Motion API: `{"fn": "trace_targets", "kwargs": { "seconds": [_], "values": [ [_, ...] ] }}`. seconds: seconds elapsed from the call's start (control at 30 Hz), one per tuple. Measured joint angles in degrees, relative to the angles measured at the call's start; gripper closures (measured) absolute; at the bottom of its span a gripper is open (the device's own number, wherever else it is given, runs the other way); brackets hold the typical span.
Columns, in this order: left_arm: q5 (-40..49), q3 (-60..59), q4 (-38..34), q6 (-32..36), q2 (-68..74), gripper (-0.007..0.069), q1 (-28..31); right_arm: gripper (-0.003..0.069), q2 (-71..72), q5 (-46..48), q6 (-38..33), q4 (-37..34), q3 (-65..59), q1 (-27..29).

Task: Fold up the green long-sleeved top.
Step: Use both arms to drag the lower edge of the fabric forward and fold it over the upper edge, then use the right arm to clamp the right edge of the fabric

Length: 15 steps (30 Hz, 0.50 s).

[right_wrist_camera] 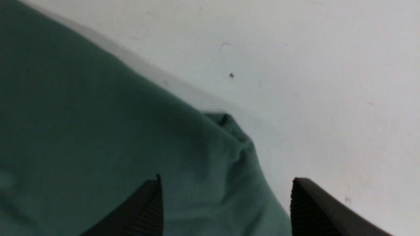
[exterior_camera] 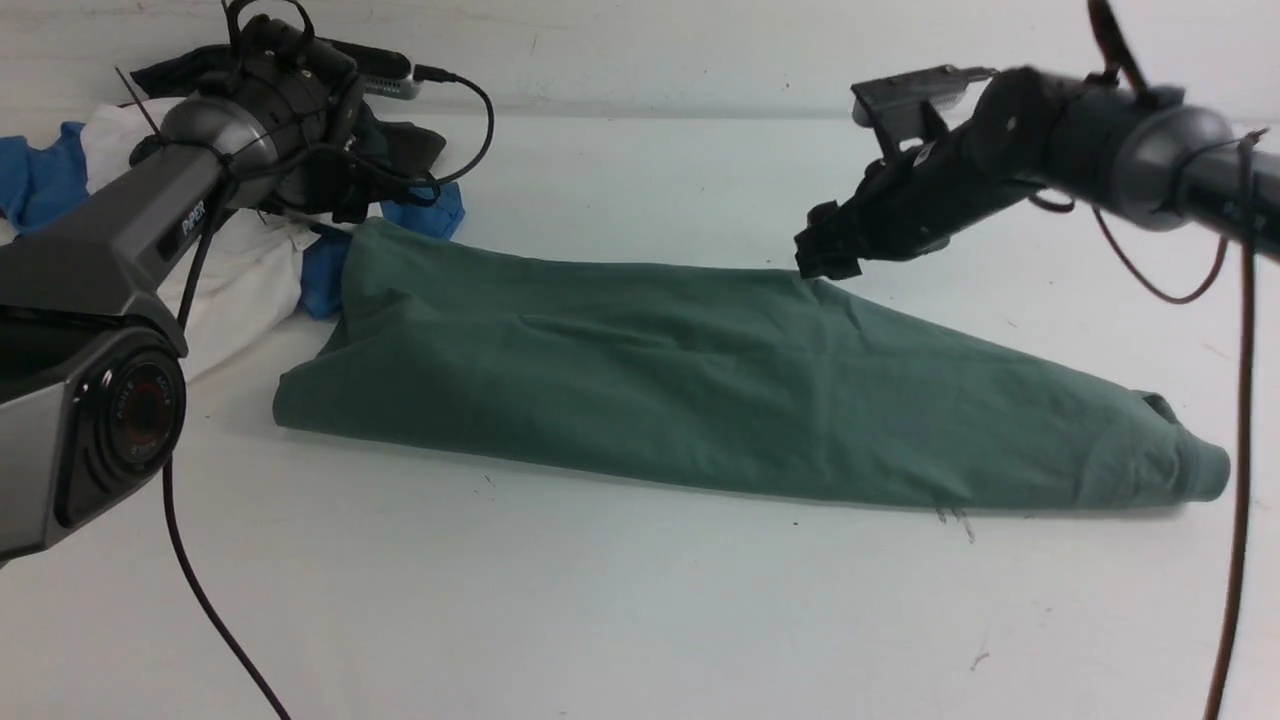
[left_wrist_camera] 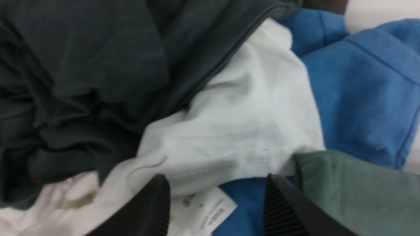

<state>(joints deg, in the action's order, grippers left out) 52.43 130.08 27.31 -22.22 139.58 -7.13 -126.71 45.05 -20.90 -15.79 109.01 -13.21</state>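
on the white counter (exterior_camera: 600,610), the green long-sleeved top (exterior_camera: 700,390) lies stretched out; left tool (left_wrist_camera: 216,190) and right tool (right_wrist_camera: 226,186) hover spread apart, empty.

The word "PIPER" stands in white letters on the grey metal link of the left arm (exterior_camera: 150,235). The small white fabric care label (left_wrist_camera: 203,209) among the clothes carries lines of grey print, too blurred to read. The reddish lettering around the round black joint cap of the left arm cannot be made out either.
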Motion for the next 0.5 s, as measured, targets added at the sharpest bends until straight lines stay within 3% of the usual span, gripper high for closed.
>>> {"fn": "trace_targets", "kwargs": {
  "seconds": [0.07, 0.17, 0.27, 0.33, 0.37, 0.5],
  "values": [
    [2.68, 0.0, -0.07, 0.51, -1.58, 0.0232, -0.06, 0.0148, 3.96, 5.75, 2.73, 3.38, 0.0, 0.0],
    [8.76, 0.06, -3.41, 4.24, -5.37, 0.0349, -0.67, 0.0181, 9.84, 13.75, 6.46, 9.42, 0.0, 0.0],
    [15.39, 0.14, -10.92, 10.12, -8.92, 0.0552, -1.36, 0.0326, 14.14, 23.32, 8.79, 15.47, 0.06, 0.24],
    [17.32, 0.14, -14.41, 12.75, -9.78, 0.0599, -1.59, 0.0435, 15.74, 25.0, 9.82, 16.59, -0.45, 1.1],
    [18.12, 0.14, -16.74, 14.58, -10.07, 0.0616, -1.68, 0.0536, 17.68, 25.42, 10.88, 16.8, -2.09, 2.39],
    [18.36, -2.46, -21.82, 17.38, -10.47, 0.0629, -1.68, 0.0648, 22.2, 25.47, 12.66, 16.33, -9.8, 6.96]
  ]
}}
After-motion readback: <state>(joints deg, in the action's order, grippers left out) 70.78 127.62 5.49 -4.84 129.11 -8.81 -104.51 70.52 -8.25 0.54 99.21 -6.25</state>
